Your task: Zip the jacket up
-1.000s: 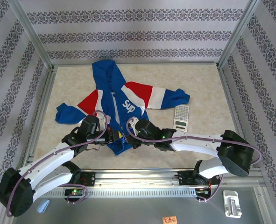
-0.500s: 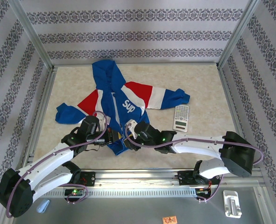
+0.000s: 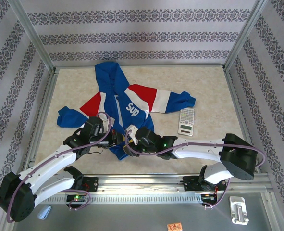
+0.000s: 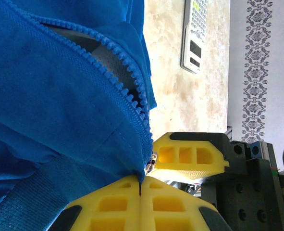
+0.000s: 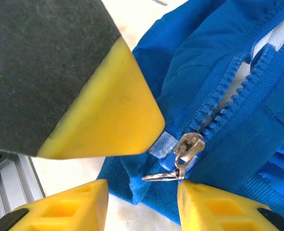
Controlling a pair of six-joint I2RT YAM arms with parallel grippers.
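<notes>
The blue jacket [image 3: 125, 103] lies flat near the middle of the worktop [image 3: 209, 86], hood toward the far edge and hem toward the near edge. Its zipper [image 4: 120, 84] therefore runs near-to-far, and we judge the pull must travel away from the arm bases, toward the hood. Both tools meet at the hem, just in from the near edge. Our left tool [image 4: 139, 185] is clamped tight on the hem [image 4: 31, 197] right at the foot of the zipper, its 2 yellow fingers pressed together with fabric pinched between them; that should anchor the bottom while the other arm pulls. Our right tool [image 5: 142, 204] stands open and grips nothing. The metal pull tab [image 5: 163, 176] hangs off the slider [image 5: 190, 144] and lies just off the fingertips, in line with the gap and closer to 1 finger than the other. The slider sits at the very bottom of the teeth, so we judge almost none of the zipper closed. The right arm is the free one and the nearer to the tab. The right wrist view gives us tab, slider and gap at close range. The top view adds the whole run up to the hood, and a calculator [image 3: 186, 121] lying apart toward the right edge. The left wrist view shows the 2 rows of teeth spread open above the clamp.
</notes>
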